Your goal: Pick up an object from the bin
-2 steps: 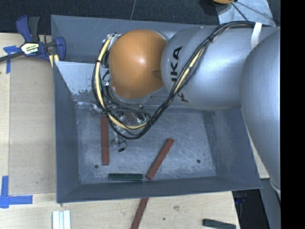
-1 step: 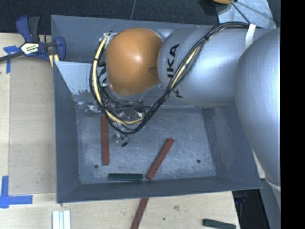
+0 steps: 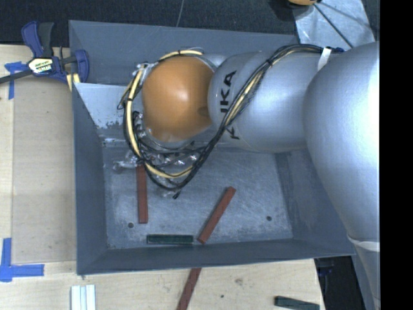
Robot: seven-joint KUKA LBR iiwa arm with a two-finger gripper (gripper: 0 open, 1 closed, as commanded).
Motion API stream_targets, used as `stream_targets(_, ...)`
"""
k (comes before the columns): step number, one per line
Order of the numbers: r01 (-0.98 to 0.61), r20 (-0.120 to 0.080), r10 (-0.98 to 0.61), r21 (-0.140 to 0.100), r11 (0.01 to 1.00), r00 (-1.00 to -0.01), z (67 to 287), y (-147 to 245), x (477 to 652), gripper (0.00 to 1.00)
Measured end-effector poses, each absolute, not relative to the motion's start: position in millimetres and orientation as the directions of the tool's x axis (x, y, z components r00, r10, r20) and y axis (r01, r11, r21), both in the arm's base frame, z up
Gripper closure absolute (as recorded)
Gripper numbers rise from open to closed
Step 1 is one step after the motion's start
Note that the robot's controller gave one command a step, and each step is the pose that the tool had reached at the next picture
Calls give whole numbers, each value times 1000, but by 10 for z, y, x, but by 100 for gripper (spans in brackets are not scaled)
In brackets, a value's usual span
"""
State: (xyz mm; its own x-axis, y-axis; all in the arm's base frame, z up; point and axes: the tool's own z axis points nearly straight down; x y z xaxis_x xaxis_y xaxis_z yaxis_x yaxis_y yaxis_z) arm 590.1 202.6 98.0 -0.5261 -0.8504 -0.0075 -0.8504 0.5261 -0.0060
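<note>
My gripper [image 3: 169,160] is low in the bin's back-left part, mostly covered by the arm's orange dome and cables. A reddish-brown flat stick [image 3: 141,196] lies lengthwise on the bin floor just in front of and to the left of it, its upper end close under the gripper. A second reddish-brown stick [image 3: 216,215] lies slanted to the right of the middle. A short dark green bar [image 3: 169,239] rests along the front wall, its right end near the slanted stick's lower end.
The thick silver arm comes in from the right and covers the bin's back-right part. The bin's sloped walls stand close on the left and behind the gripper. Outside the front rim lie another brown stick [image 3: 189,288] and a dark bar [image 3: 295,302].
</note>
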Motion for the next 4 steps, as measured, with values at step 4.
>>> stream_targets(4,-933,2,-933,6,360,-360,877,2250,5914,100)
